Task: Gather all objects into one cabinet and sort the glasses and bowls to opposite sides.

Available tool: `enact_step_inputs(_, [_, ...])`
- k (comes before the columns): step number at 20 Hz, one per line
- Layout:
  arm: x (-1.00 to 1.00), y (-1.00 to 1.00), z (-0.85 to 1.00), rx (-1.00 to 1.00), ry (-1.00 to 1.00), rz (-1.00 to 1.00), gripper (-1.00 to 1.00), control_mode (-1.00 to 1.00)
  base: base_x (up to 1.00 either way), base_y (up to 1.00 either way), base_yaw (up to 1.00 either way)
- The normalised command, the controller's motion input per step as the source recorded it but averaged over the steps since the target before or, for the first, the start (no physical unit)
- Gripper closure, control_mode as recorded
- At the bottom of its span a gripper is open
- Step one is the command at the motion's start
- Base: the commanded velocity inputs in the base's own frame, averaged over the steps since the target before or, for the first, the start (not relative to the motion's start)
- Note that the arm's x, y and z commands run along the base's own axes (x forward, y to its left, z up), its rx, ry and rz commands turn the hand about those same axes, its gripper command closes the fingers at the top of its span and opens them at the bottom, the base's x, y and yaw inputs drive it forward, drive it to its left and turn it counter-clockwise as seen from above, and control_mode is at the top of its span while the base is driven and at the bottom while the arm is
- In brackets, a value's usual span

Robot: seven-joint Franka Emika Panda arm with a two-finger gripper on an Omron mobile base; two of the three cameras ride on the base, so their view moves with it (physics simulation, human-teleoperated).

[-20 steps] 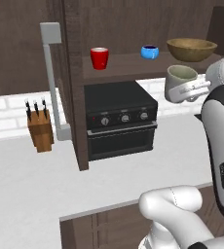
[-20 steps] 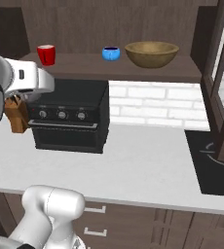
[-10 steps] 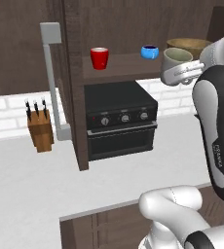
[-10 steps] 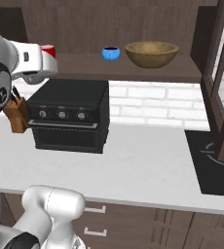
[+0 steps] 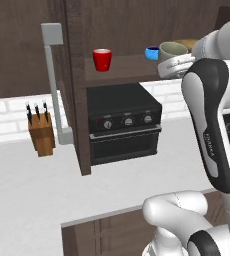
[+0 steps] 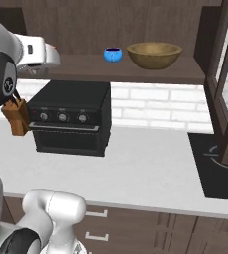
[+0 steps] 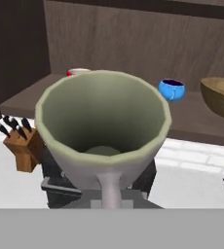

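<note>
While the arm reaches up toward the shelf of the dark brown cabinet, the gripper carries the grey-green mug upright, mouth open to the ceiling. In the hand view the mug sits right at the camera with its handle turned toward the hand; the fingers are hidden under it, so I can't make them out, though they plainly have it clasped.

The mug hangs in the air just in front of the shelf edge — above the black oven, not touching the board. On the shelf stand the red cup to the left, the small blue bowl further along, and the wooden bowl just beside it on the right. The cabinet door stands open, edge-on, its grey bar handle facing out. A knife block rests on the white counter, left of the door.
</note>
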Motion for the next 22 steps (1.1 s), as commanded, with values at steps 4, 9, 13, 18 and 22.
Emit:
enact_step_inputs(4, [0.48,0.01,0.0,0.0,-0.03,-0.03,1.0,-1.0,0.0,0.0,0.0])
enact_step_inputs(9, [0.47,0.03,0.0,0.02,0.0,-0.01,1.0,-1.0,0.0,0.0,0.0])
enact_step_inputs(13, [0.29,0.0,0.0,0.02,0.06,0.0,1.0,-1.0,0.0,0.0,0.0])
enact_step_inputs(18, [0.51,0.06,-0.06,0.01,0.05,0.0,1.0,-1.0,0.0,0.0,0.0])
enact_step_inputs(22, [0.69,0.16,-0.13,0.0,0.05,0.0,1.0,-1.0,0.0,0.0,0.0])
